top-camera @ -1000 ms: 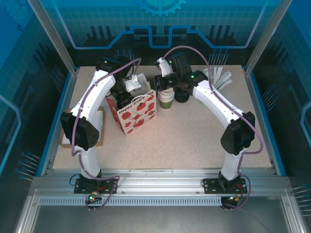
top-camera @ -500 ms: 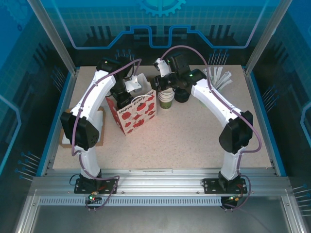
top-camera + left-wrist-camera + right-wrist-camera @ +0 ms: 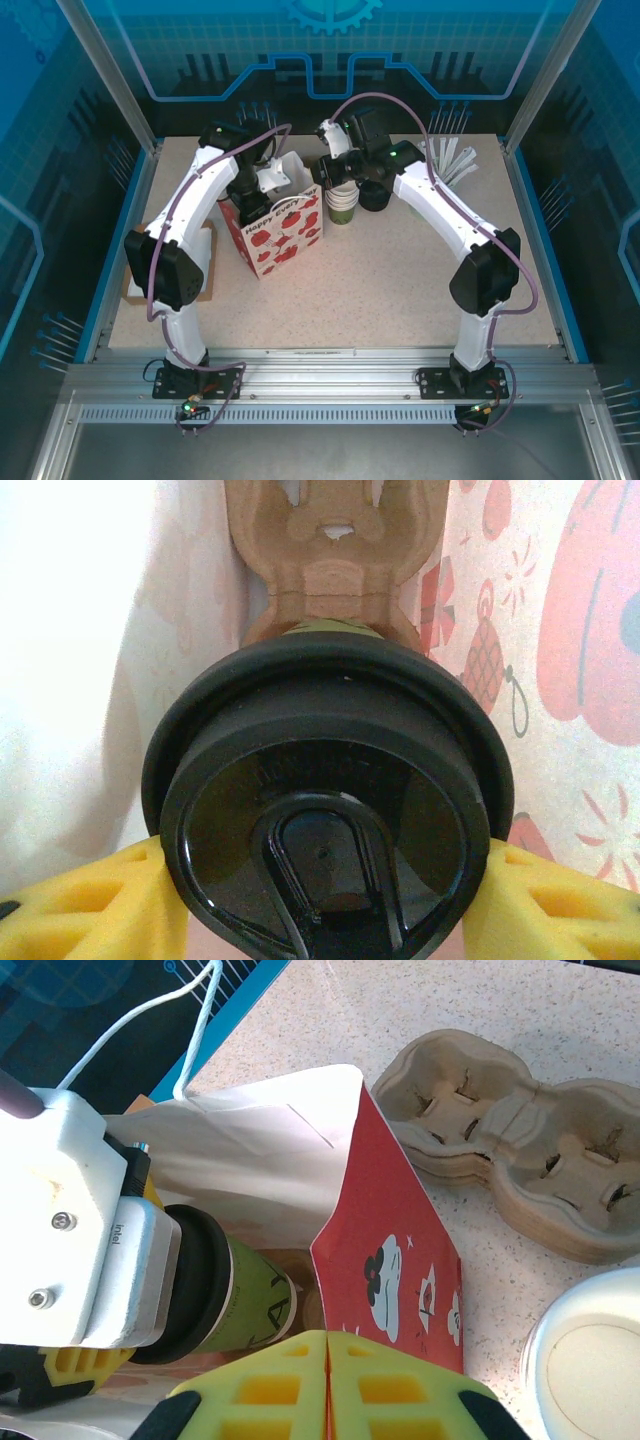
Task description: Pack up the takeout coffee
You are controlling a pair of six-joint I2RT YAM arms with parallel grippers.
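Inside the paper bag (image 3: 395, 1250), the left gripper (image 3: 320, 905) clamps the takeout coffee (image 3: 325, 780) at its lid, above a cardboard carrier (image 3: 335, 560). The right gripper (image 3: 328, 1375) pinches the bag's rim. Missing the carrier's pocket on release could tip the coffee over.

My worktop (image 3: 400, 290) is a pale, speckled slab under even, bright light, with a blue strip (image 3: 543, 250) trimming its left and right edges. Translucent blue panels (image 3: 330, 60) wall me in on three sides, printed with a fine grid and circuit-like lines. A gear emblem (image 3: 332, 12) sits high on the back one. Silver posts (image 3: 110, 75) rise from the two far corners. A slotted aluminium rail (image 3: 330, 365) runs along the near edge, with a dull grey metal sheet (image 3: 320, 450) just outside it.
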